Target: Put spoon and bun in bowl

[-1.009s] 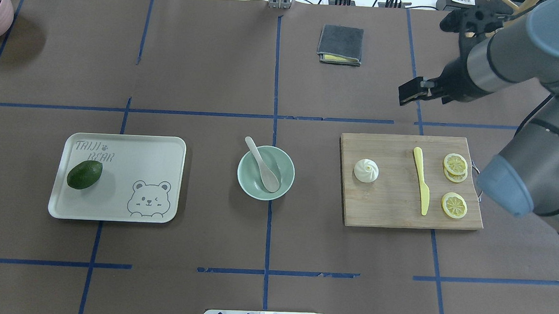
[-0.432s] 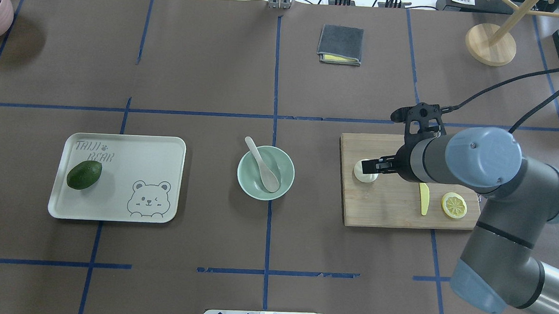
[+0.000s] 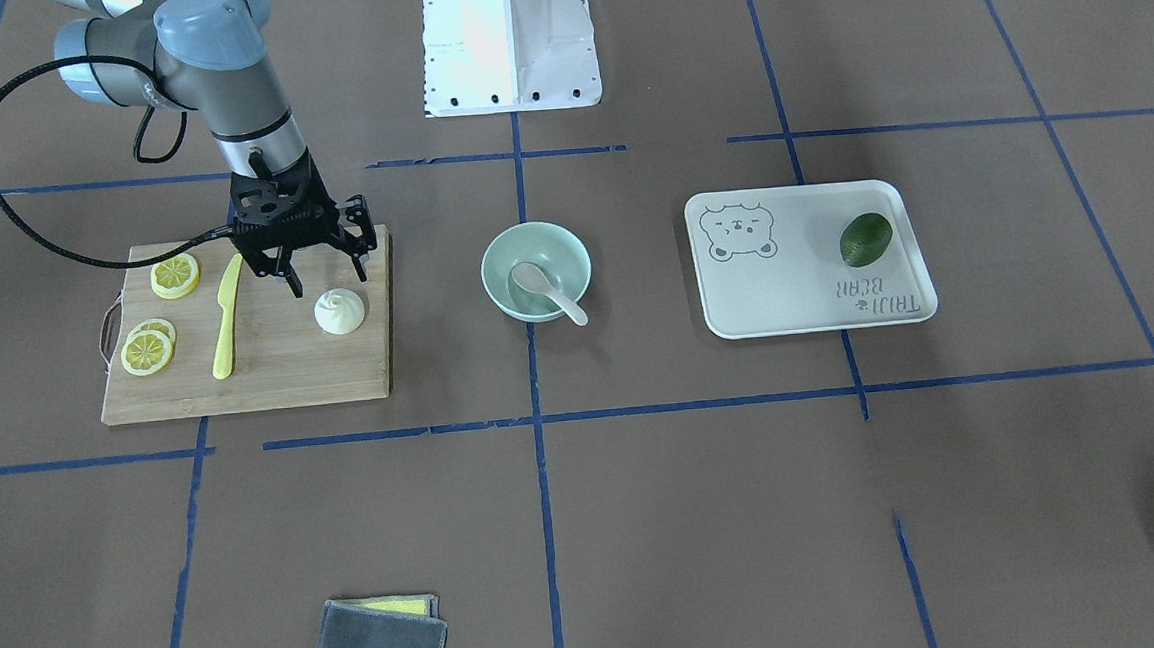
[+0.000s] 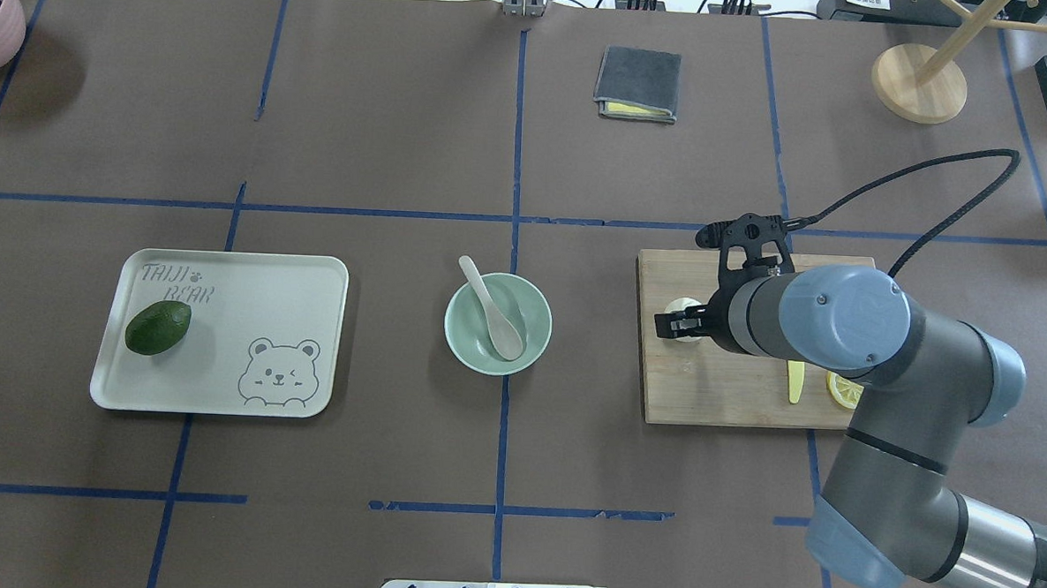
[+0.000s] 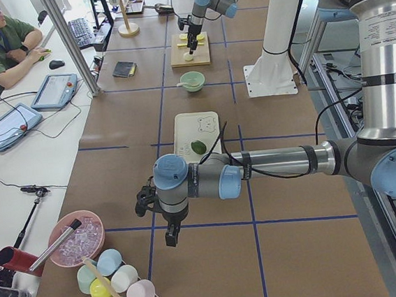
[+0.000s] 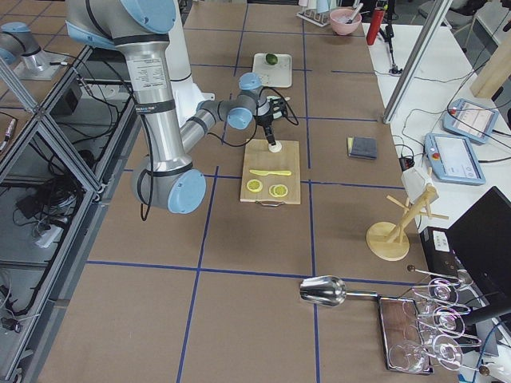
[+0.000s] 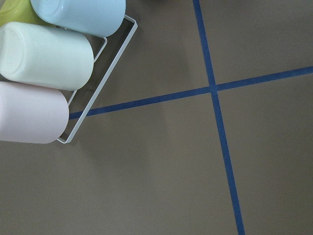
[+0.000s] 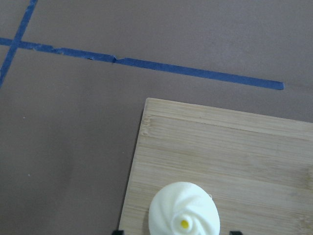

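Because the bun (image 3: 340,311) looks soft and light, I judge it wants a gentle pinch low across its round sides. White, domed, swirl-pleated, it sits on the cutting board (image 3: 270,378) end nearest the bowl (image 3: 511,303), below the right gripper's (image 3: 327,280) spread fingers; the left gripper's state I cannot tell.

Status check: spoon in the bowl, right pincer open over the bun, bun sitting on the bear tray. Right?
Not quite. The bun sits on the wooden cutting board, not the bear tray; the exterior front-facing view shows it. The rest holds: the spoon is in the bowl and the right pincer is open over the bun.
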Controlling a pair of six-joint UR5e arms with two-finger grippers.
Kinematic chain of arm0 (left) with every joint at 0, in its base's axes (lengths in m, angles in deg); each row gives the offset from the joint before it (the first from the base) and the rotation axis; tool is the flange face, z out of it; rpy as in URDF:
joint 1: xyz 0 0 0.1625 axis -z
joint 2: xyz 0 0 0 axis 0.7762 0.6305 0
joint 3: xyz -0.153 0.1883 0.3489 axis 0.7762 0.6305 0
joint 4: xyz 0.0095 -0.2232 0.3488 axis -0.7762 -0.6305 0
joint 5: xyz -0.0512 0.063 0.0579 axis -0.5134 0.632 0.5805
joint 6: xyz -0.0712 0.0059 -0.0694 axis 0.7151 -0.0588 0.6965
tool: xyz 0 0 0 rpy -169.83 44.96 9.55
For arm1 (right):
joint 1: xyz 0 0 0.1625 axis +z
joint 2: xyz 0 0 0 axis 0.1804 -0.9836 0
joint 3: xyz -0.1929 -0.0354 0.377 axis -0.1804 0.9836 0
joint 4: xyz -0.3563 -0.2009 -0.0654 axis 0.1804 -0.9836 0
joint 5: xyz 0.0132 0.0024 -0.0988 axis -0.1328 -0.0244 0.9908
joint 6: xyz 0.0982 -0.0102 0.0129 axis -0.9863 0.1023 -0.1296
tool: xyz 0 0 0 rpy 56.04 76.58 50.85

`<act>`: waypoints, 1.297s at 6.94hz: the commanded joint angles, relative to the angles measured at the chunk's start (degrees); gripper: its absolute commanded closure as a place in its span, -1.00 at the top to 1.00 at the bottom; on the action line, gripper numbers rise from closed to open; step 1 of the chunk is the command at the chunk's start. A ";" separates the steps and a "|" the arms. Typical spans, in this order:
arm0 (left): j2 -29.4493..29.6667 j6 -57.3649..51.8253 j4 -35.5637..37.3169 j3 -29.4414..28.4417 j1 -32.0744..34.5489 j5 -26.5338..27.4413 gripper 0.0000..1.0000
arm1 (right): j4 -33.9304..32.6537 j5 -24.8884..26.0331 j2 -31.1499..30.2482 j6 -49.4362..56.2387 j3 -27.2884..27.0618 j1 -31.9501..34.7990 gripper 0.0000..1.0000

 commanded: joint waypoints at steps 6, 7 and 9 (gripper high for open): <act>-0.03 -0.27 -0.01 0.17 0.00 -0.62 1.00 | -0.04 1.97 0.92 0.76 2.82 -0.11 0.44; -0.03 -0.27 -0.09 0.44 0.00 -0.62 1.00 | -0.04 1.97 1.19 0.76 3.61 -0.11 0.43; 0.06 -0.27 -0.10 0.53 0.00 -0.62 1.00 | -0.47 1.97 1.80 0.50 3.79 -0.29 -0.13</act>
